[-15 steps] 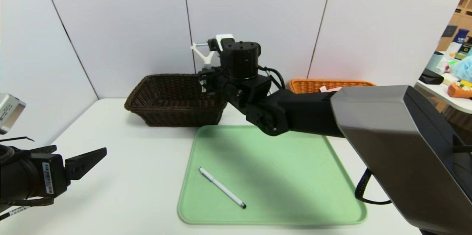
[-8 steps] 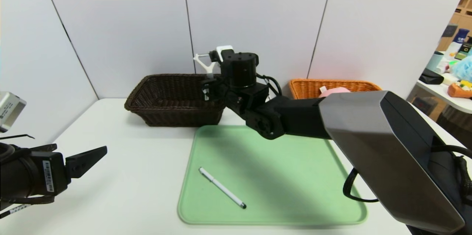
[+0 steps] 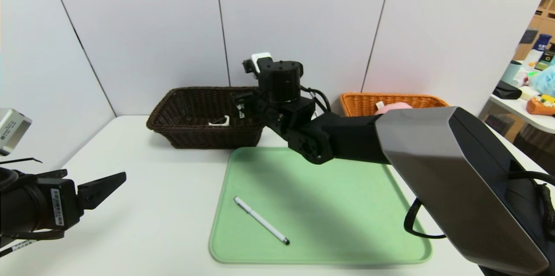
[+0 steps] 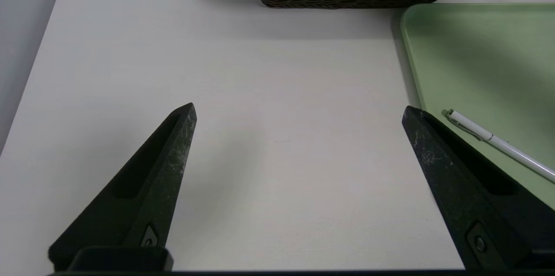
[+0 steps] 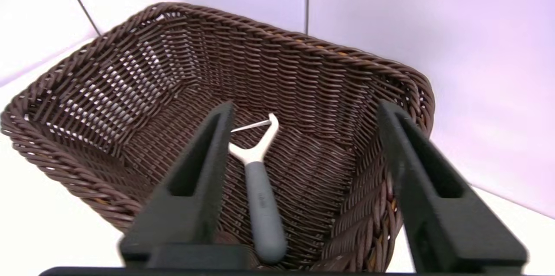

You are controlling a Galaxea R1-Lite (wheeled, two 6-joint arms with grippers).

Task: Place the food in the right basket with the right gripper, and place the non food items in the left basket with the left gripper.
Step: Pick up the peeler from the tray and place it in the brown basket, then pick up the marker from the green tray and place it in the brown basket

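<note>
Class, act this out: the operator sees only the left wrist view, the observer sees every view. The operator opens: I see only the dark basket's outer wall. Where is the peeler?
Observer: The peeler lies on the floor of the dark brown basket.
Operator: Is the right arm gripping it?
Observer: No. The right gripper hangs above it, fingers apart and clear of it.
Operator: And the peach?
Observer: The pink peach sits in the orange basket.

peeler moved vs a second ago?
Yes. The peeler was up above the dark basket's rim in the right tool; it has dropped and lies on the basket floor.
</note>
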